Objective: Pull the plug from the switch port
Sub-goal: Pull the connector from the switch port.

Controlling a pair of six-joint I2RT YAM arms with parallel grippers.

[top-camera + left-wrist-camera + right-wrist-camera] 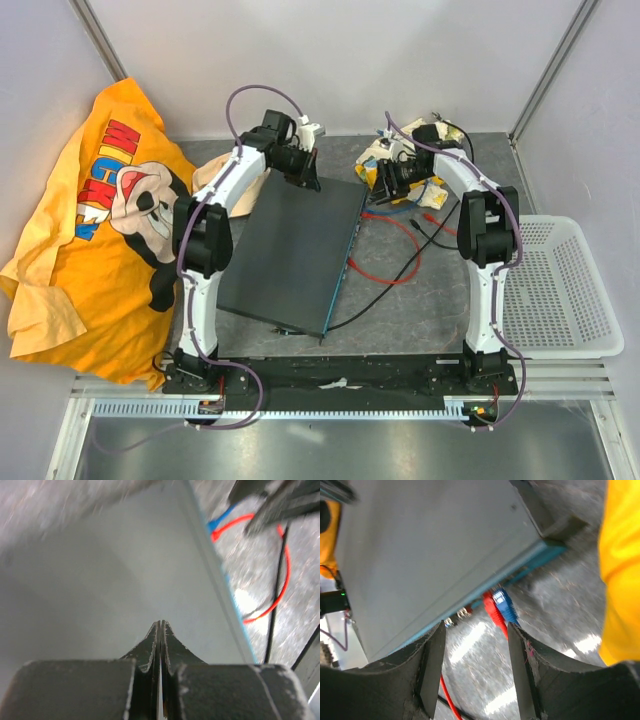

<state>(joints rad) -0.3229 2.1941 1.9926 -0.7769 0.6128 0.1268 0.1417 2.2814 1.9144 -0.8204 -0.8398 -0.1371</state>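
The switch [290, 250] lies flat mid-table, a dark grey box whose teal edge [345, 265] faces right. In the right wrist view a red plug [492, 611] and a blue plug [504, 605] sit side by side at the teal edge [530, 562] of the switch [430, 545]. My right gripper [475, 635] stands open just short of them, with the plugs off its right fingertip [517, 647] and nothing between its fingers. My left gripper [161, 624] is shut on nothing, its tips low over the switch's top [100, 580] near the far corner [305, 178].
A red cable [395, 270] and a black cable [400, 285] loop on the table right of the switch. A yellow Mickey shirt [100, 200] covers the left side. A white mesh basket [565, 290] stands at the right. Crumpled items [415, 150] lie behind the right gripper.
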